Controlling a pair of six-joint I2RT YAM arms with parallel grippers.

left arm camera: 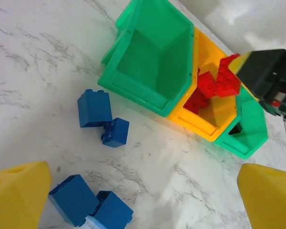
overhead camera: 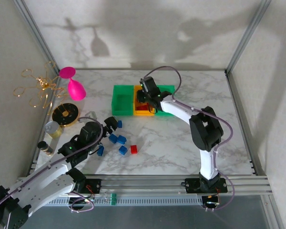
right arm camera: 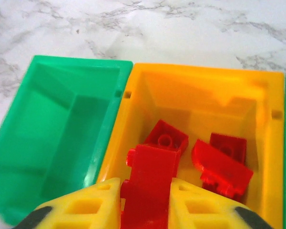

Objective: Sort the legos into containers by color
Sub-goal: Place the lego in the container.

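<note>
Right gripper [right arm camera: 145,187] pinching red lego [right arm camera: 151,164], over orange-yellow bin [right arm camera: 205,72]

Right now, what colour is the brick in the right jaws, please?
The brick is red; the right wrist view shows it best.

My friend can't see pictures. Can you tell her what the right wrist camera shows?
A yellow pincer grips a red brick over an orange-yellow bin that holds other red bricks. An empty green bin sits right beside it on the left, on a white marble table.
</note>
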